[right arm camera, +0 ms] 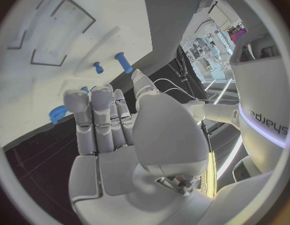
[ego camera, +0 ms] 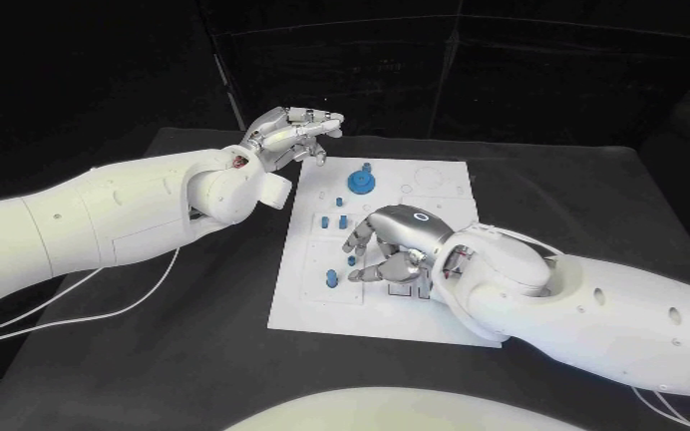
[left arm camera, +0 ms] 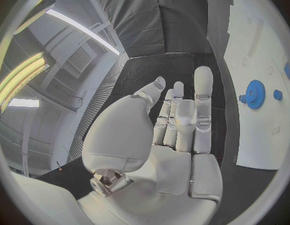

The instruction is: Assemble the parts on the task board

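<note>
Counter [ego camera: 172, 351]: we see a black surface filling the lower frame, carrying everything.
Task board [ego camera: 432, 323]: a white plate at centre frame, lying flat on the counter.
Right hand [ego camera: 391, 247]: hovering palm-down over the board's middle, fingers apart, grasping nothing.
Left hand [ego camera: 292, 137]: raised at upper centre-left, just off the board's far left corner, fingers loosely extended, released.
Gear part [ego camera: 361, 184]: blue, standing near the board's upper left.
Small parts [ego camera: 334, 221]: blue pieces along the board's left side.
</note>
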### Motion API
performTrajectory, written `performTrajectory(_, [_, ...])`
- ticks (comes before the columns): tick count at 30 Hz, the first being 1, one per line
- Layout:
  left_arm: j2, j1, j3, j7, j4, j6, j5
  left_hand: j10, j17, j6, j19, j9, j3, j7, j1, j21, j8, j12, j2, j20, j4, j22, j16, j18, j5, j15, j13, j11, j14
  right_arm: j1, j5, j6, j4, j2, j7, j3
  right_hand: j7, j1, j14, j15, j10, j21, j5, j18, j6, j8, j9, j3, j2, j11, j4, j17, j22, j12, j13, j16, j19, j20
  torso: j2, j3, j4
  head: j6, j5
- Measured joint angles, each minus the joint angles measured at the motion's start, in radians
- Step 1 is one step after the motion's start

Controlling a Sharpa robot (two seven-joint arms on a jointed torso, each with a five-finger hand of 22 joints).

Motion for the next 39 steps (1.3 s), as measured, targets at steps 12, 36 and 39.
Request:
performTrajectory(12, [-0.003,0.000,0.000,0.000,-0.004,0.001,0.000,-0.004,0.000,0.000,0.000,0.000,-0.002,0.000,0.000,-0.004,0.002,0.000,0.000,0.000,0.002,-0.001,0.000,0.010,0.000,0.000,0.000,0.004,0.000,0.050,0.323,-0.097,0.095,-0.269,-0.005,0.001,-0.038,-0.012,0.085,-0.050,0.220,0.168,0.117,-0.017,0.062,0.048,0.010,-0.039,0.030,-0.062,0.039,0.273,0.247,0.250,0.160,0.180,0.158,-0.054,-0.009,-0.0012,-0.0116,0.018,-0.053])
performTrajectory(36, [-0.012,-0.002,-0.002,-0.001,-0.001,0.001,0.000,-0.004,-0.002,0.000,0.000,0.000,-0.005,0.000,0.000,-0.004,0.004,0.004,0.000,0.000,0.006,-0.002,0.000,0.010,0.000,0.000,0.001,0.004,0.000,0.023,0.250,-0.028,0.135,-0.371,-0.317,-0.005,-0.046,-0.109,0.086,-0.057,0.212,0.216,0.069,-0.032,-0.025,0.184,0.044,-0.204,0.039,-0.062,0.129,0.440,0.325,0.688,0.737,0.275,0.184,-0.052,-0.018,-0.0017,-0.0193,0.021,-0.103])
performTrajectory(39, [-0.012,-0.002,-0.002,-0.001,-0.001,0.001,0.000,-0.004,-0.002,0.000,0.000,0.000,-0.005,0.000,0.000,-0.004,0.004,0.004,0.000,0.000,0.005,-0.002,0.000,0.010,0.000,0.000,0.001,0.004,0.000,0.019,0.239,-0.011,0.131,-0.367,-0.329,-0.008,-0.046,-0.116,0.086,-0.057,0.212,0.216,0.069,-0.032,-0.025,0.190,0.045,-0.207,0.046,-0.062,0.132,0.444,0.326,0.688,0.745,0.278,0.184,-0.052,-0.018,-0.0017,-0.0193,0.023,-0.104])
